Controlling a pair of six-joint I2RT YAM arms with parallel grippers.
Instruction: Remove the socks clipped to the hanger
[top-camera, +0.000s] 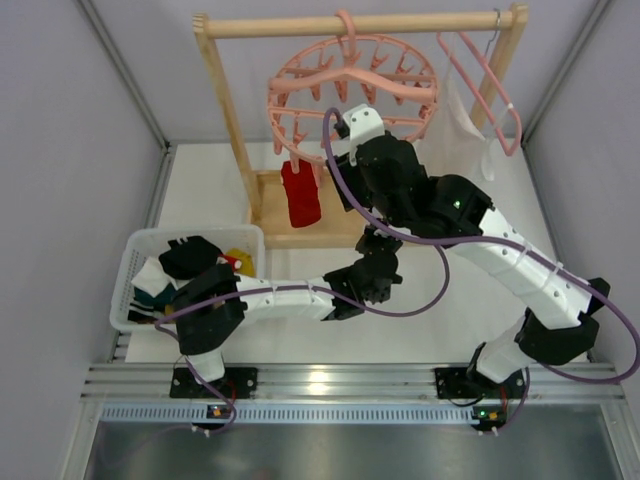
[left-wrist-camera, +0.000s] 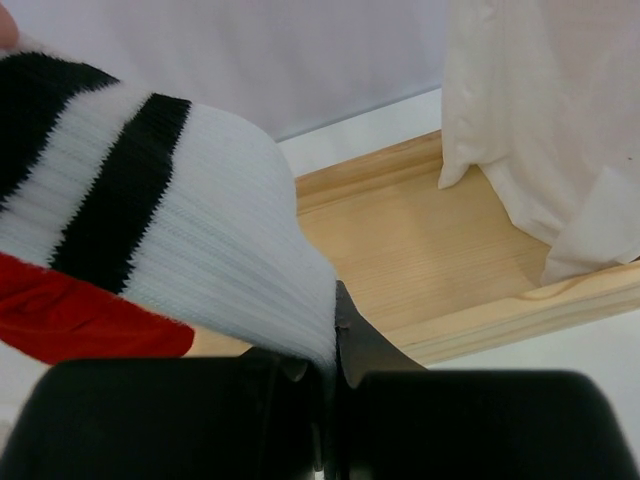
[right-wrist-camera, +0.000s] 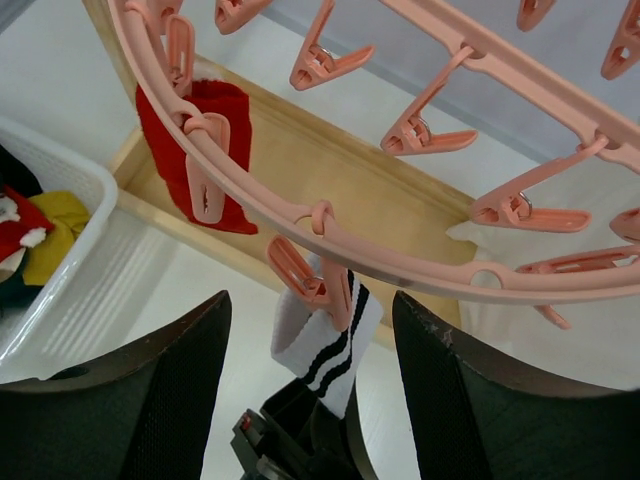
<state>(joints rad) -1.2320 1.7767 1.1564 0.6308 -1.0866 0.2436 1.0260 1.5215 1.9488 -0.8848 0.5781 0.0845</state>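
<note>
The round salmon-pink hanger hangs by its hook from the wooden rack's top bar. A white sock with black stripes hangs from a clip on the ring's near rim. My left gripper is shut on this sock's lower part from below; it also shows in the right wrist view. My right gripper is open, its fingers either side of that clip, just below the rim. A red sock hangs clipped at the ring's left.
A white basket at the left holds several removed socks. The wooden rack's base board lies under the hanger. A large white cloth hangs on a plain pink coat hanger at the right.
</note>
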